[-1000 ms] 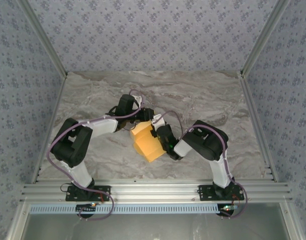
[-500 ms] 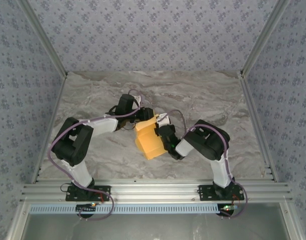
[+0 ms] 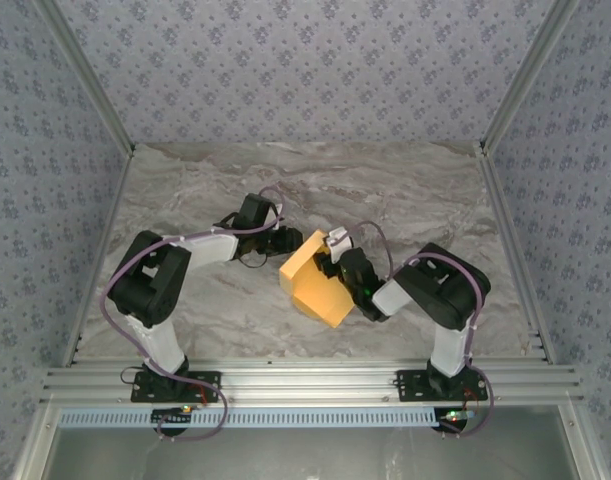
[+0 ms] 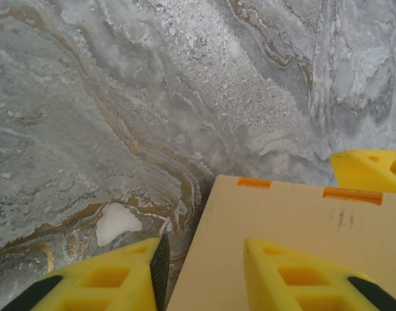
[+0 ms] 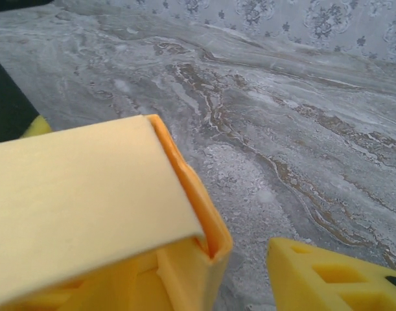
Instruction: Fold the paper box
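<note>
Two grippers loose around a half-formed box

Most of what I see is the grey marbled tabletop (image 3: 185, 190). My left arm (image 3: 150, 285) and right arm (image 3: 440, 295) bend inward over it from the near edge, toward its middle. Between them the paper box (image 3: 317, 290) rests on the tabletop, turned diagonally, paler on its far-left side and deeper orange toward the near right.

My left gripper (image 3: 288, 243) sits at the box's far-left side with its jaws apart. One finger (image 4: 113, 285) hangs over bare tabletop and the other (image 4: 295, 275) over the pale panel (image 4: 282, 220), so the panel's edge runs between them unpinched. I judge it is placed there so that closing would catch that edge for a fold.

My right gripper (image 3: 337, 258) sits at the box's far-right side, also apart. The one finger (image 5: 327, 275) I can see stands clear of the orange wall (image 5: 207, 227), with tabletop showing between them. Its partner is hidden behind the box.

From that wrist the pale panel lies folded over the wall, with inner flaps (image 5: 139, 285) showing beneath it. Two small orange tabs (image 4: 255, 183) mark the panel's far edge, seated in slots, I think. With neither gripper clamped, the box stands on its own and a nudge could skew it. The folding looks part-done to me.
</note>
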`<state>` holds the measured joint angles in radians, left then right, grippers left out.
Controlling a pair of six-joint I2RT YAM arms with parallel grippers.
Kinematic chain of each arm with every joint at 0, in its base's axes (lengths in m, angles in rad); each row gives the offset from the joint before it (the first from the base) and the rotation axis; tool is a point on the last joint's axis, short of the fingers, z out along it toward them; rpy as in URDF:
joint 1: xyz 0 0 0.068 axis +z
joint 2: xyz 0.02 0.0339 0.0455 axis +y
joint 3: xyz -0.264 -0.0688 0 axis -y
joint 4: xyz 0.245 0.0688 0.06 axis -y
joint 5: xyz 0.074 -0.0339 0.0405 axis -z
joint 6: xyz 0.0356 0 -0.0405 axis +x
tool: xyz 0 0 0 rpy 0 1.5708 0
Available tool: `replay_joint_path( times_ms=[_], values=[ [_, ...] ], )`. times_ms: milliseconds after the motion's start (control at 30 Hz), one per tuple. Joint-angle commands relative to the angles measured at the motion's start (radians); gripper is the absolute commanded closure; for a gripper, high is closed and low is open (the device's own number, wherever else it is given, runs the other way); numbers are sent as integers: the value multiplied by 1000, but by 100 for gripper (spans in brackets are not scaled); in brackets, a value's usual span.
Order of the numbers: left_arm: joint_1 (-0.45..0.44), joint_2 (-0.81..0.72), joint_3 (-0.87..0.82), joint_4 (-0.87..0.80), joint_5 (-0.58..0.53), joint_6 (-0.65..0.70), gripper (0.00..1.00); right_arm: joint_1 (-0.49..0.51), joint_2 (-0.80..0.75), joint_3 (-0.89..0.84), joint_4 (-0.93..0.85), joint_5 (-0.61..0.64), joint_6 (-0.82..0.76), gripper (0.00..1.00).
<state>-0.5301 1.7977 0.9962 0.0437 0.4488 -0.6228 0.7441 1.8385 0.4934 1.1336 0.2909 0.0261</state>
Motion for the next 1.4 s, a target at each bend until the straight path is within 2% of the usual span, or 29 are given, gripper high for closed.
replay_joint_path(
  times_ms=[0, 200, 333, 433, 467, 500, 533, 567, 667, 800, 900, 967, 1067, 1200, 1367],
  values=[
    [8, -21, 33, -37, 11, 30, 61, -12, -48, -33, -5, -87, -31, 41],
    [22, -42, 53, -73, 18, 73, 52, -43, -127, -95, -20, -157, -11, 41],
    [50, -72, 125, -216, 35, 168, 45, -65, -203, -122, -65, -240, -10, 41],
    [55, -108, 149, -259, 36, 226, 37, -80, -270, -147, -90, -266, 10, 41],
    [55, -114, 155, -264, 40, 230, 33, -86, -291, -161, -88, -276, 24, 41],
    [53, -119, 165, -268, 44, 224, 23, -94, -314, -178, -88, -282, 39, 41],
    [49, -122, 174, -271, 41, 212, 9, -101, -337, -194, -92, -284, 54, 41],
    [41, -123, 181, -271, 43, 210, 1, -109, -357, -204, -95, -290, 61, 41],
    [-14, -113, 224, -288, 1, 237, 1, -158, -448, -242, -123, -309, 66, 41],
    [-101, -43, 376, -432, -104, 305, 1, -245, -604, -258, -243, -270, 136, 41],
    [-149, 26, 486, -519, -175, 355, 1, -308, -739, -215, -462, -188, 203, 37],
    [-188, 70, 560, -589, -263, 420, 1, -358, -800, -183, -607, -162, 266, 34],
    [-227, 132, 644, -663, -349, 483, 1, -410, -850, -201, -618, -246, 275, 34],
    [-256, 206, 749, -793, -457, 530, 1, -438, -911, -216, -677, -252, 277, 34],
    [-261, 230, 764, -816, -487, 514, 2, -471, -955, -225, -713, -293, 270, 33]
  ],
)
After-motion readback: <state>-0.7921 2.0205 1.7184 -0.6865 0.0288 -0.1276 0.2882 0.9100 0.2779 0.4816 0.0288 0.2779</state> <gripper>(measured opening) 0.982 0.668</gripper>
